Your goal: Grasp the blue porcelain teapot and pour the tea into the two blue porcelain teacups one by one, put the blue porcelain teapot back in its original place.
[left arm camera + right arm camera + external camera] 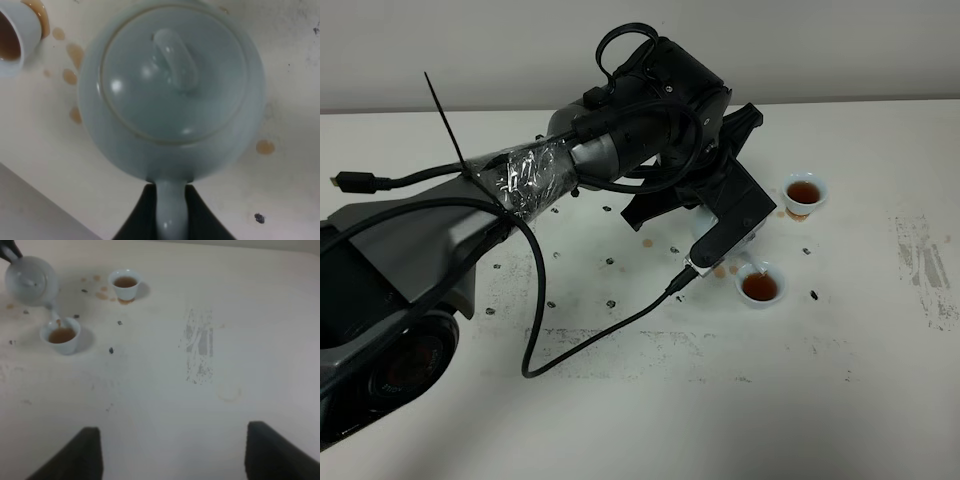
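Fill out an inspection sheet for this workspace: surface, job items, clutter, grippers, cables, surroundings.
Surface: white table, tea drips, dark specks, scuffed patch.
Job items: teapot lidded, spout over the near cup; both cups hold tea, far cup stands in a spill.
Clutter: nothing seen.
Grippers: left gripper shut on the teapot handle; right gripper open, holding nothing.
Cables: black cable loops from the left arm to the left gripper.
Surroundings: pale wall.
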Motion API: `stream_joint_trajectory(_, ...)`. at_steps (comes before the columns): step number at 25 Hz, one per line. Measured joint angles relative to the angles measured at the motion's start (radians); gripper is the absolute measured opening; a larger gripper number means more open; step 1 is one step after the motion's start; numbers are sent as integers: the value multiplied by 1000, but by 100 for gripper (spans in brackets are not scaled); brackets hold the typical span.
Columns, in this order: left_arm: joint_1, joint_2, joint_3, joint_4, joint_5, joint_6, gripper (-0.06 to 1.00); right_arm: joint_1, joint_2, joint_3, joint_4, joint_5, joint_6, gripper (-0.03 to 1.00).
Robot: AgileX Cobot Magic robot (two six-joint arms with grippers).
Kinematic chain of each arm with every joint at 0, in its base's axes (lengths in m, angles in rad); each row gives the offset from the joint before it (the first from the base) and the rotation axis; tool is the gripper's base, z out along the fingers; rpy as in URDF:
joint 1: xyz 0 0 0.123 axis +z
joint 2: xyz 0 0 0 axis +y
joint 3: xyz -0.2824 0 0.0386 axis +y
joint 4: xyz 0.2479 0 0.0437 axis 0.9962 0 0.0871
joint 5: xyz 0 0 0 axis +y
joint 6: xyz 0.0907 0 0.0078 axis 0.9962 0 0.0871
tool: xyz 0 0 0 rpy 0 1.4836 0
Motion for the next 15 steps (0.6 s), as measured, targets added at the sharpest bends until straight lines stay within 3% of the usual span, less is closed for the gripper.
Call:
stream_joint_trajectory(10,0,0,0,-8,0,-52,0,0,0,0,0,0,0,58)
stream_joint_trajectory(15,10,0,0,-83,-3,-123,0,0,0,0,0,0,0,58)
